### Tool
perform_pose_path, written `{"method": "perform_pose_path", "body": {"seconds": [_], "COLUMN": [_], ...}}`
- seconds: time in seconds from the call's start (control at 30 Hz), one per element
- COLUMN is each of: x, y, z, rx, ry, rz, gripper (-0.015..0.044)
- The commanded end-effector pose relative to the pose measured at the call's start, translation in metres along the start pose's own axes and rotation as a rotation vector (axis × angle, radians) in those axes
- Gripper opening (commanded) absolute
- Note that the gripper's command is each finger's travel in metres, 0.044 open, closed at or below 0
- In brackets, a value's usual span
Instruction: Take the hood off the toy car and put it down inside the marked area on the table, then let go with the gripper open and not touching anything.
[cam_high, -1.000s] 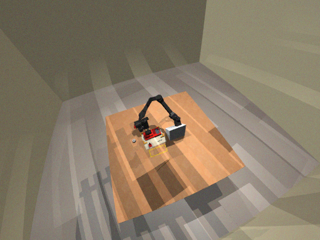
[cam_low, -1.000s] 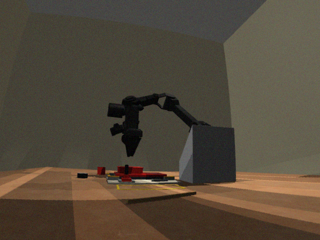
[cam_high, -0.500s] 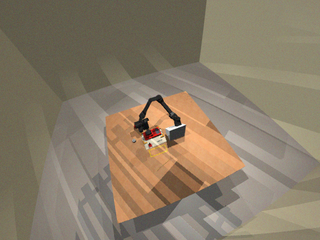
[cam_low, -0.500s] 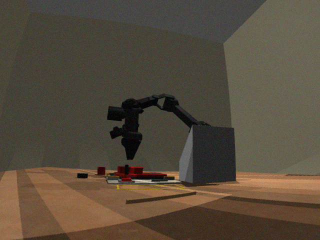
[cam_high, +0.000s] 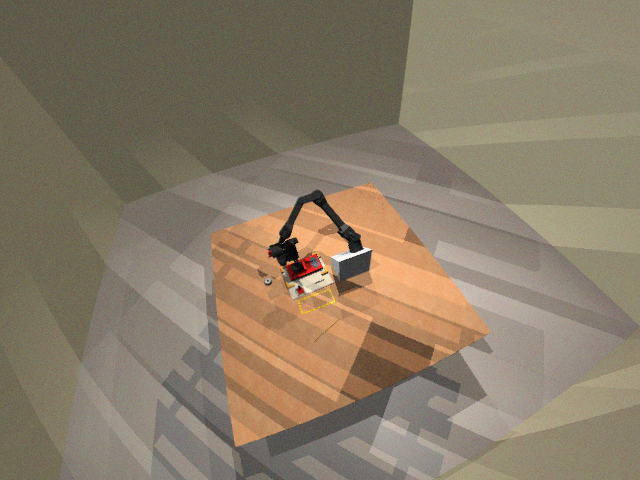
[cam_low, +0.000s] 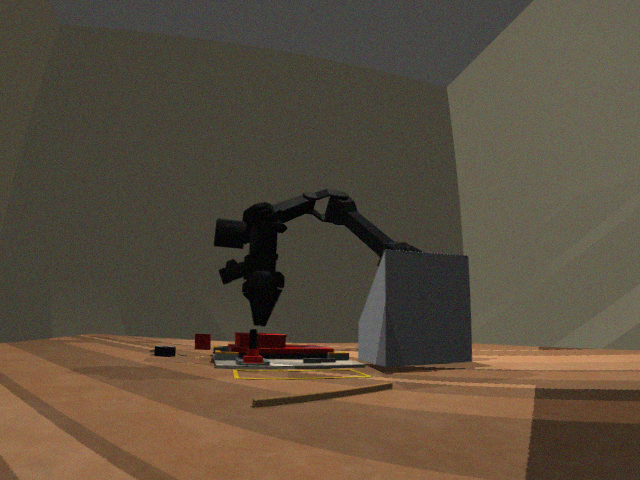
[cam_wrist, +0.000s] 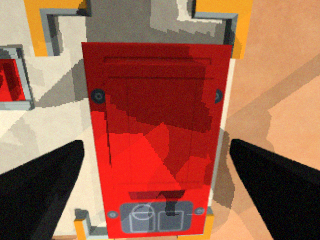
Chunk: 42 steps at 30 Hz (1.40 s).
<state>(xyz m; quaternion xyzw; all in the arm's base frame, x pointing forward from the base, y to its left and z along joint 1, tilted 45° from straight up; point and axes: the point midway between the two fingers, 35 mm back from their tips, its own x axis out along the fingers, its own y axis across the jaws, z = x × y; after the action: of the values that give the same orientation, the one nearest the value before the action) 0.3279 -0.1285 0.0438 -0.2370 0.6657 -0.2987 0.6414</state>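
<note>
Wood-plank table w/ light and dark stripes, sitting in a plain room w/ olive-tan walls and a grey patchy floor. Arm comes off a grey box on the right. Gripper hangs pointing down over the red toy car, fingers spread wide either side of the hood, holding nothing, not touching. Hood's on the car. Yellow marked area is just beside the white base plate. Thin stick lies nearby.

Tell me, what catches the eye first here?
The black jointed robot arm arches from its grey block base over a flat red toy car, its open gripper hanging just above with one finger on each side. A yellow-outlined rectangle marks the wooden table nearby.
</note>
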Motion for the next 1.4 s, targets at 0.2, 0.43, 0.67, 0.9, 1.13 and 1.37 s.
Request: {"method": "perform_pose_path", "body": {"seconds": [0.2, 0.43, 0.67, 0.9, 1.13, 1.37], "x": [0.010, 0.015, 0.017, 0.020, 0.024, 0.027], "y": [-0.001, -0.002, -0.002, -0.002, -0.002, -0.002], "z": [-0.002, -0.002, -0.002, -0.002, -0.002, -0.002], "rx": [-0.008, -0.008, -0.008, -0.008, -0.008, -0.008], "ry": [0.004, 0.004, 0.004, 0.005, 0.005, 0.005], "rz": [-0.008, -0.008, -0.008, -0.008, -0.009, -0.009], "gripper": [0.0440, 0.0440, 0.0440, 0.0440, 0.0440, 0.0440]}}
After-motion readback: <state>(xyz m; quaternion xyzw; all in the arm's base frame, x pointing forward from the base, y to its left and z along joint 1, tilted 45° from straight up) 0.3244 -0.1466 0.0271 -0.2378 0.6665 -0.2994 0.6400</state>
